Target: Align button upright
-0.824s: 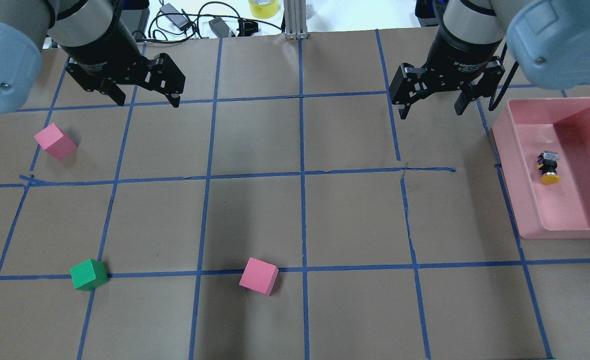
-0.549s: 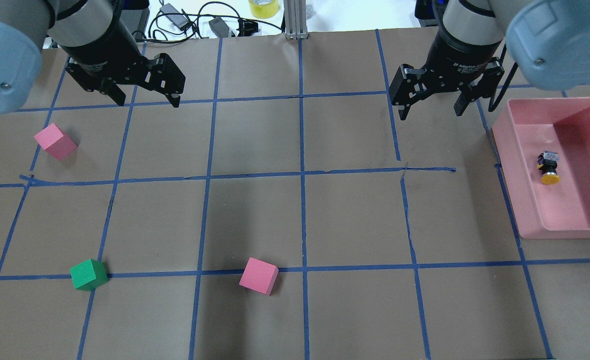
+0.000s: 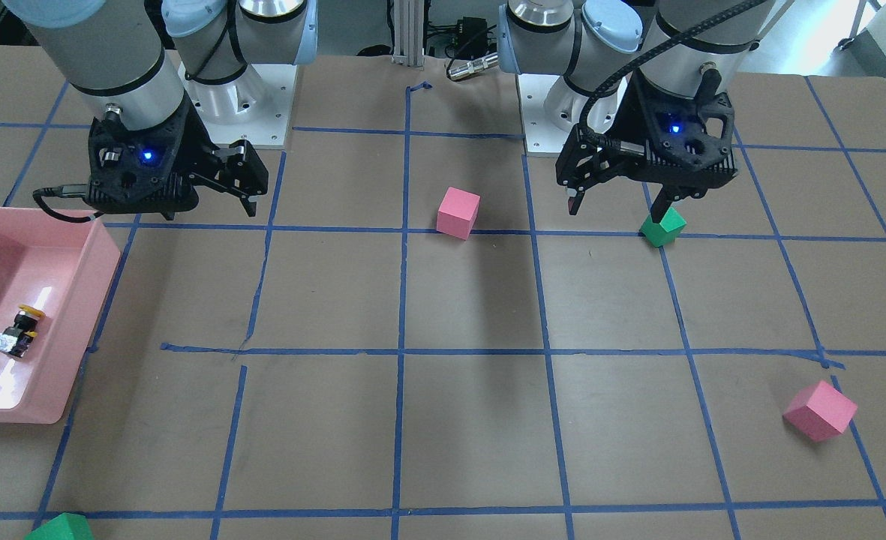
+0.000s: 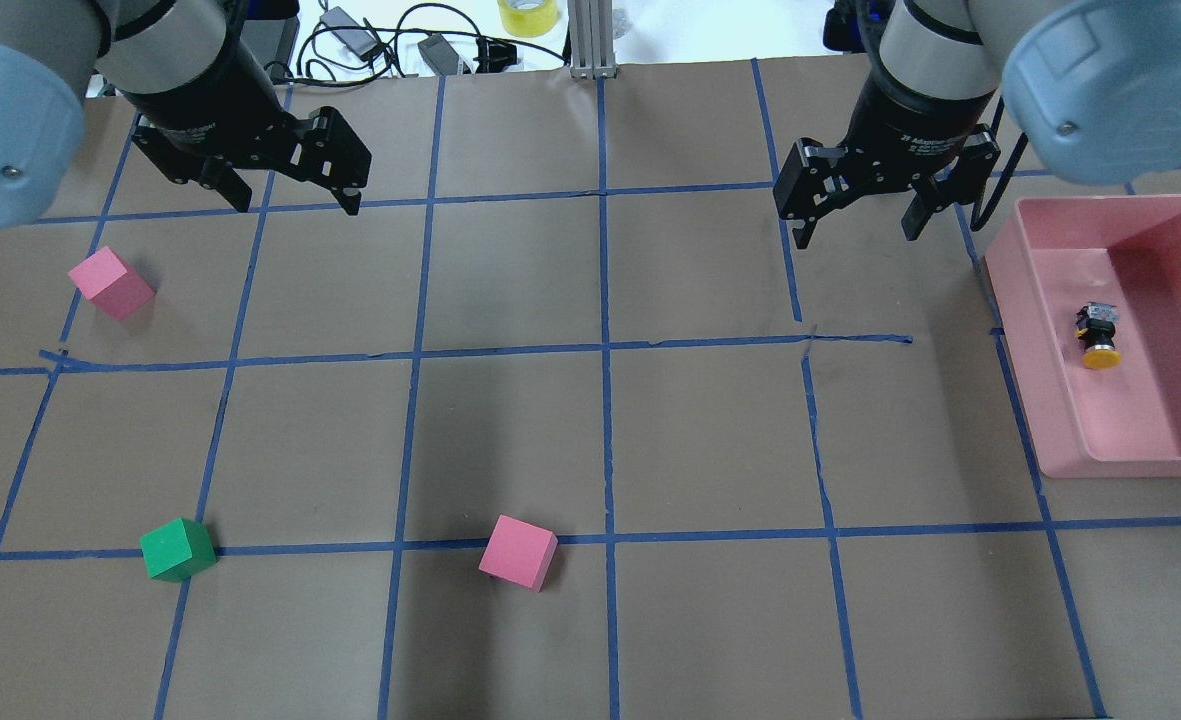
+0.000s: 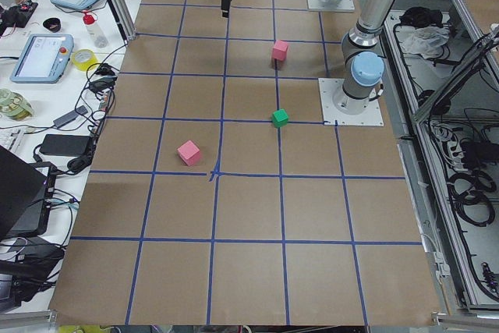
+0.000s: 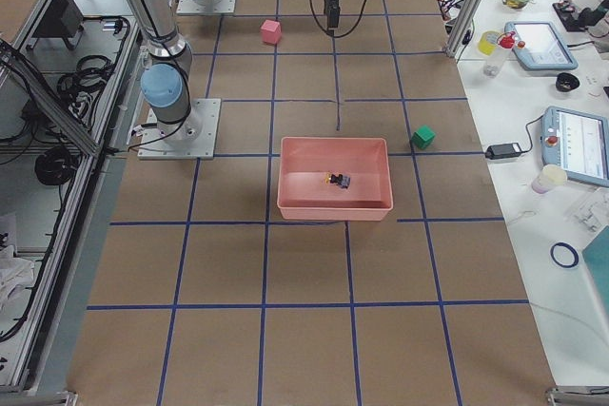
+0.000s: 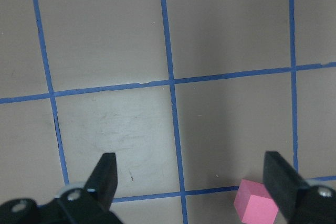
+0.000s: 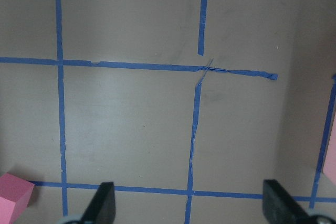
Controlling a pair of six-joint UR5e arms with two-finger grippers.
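The button (image 4: 1098, 338) lies on its side on the floor of a pink bin (image 4: 1130, 468), its yellow cap pointing toward the robot and its dark base away. It touches none of the walls. The bin sits right of the middle of the surface (image 4: 710, 430), so the job looks not yet begun: the button has to be gripped and tipped onto its base.

The right tool (image 4: 855, 232) hangs above bare paper just inward of the bin, spread wide and holding nothing. It is probably the one meant to go in, being the nearer, and its wide spread suits closing round the black body. The left tool (image 4: 295, 205), equally wide and empty, hangs toward the far left corner, likely parked clear. A pink cube (image 4: 110, 283) lies near the left edge, and a green cube (image 4: 177, 549) and a second pink cube (image 4: 518, 552) lie toward the near edge.
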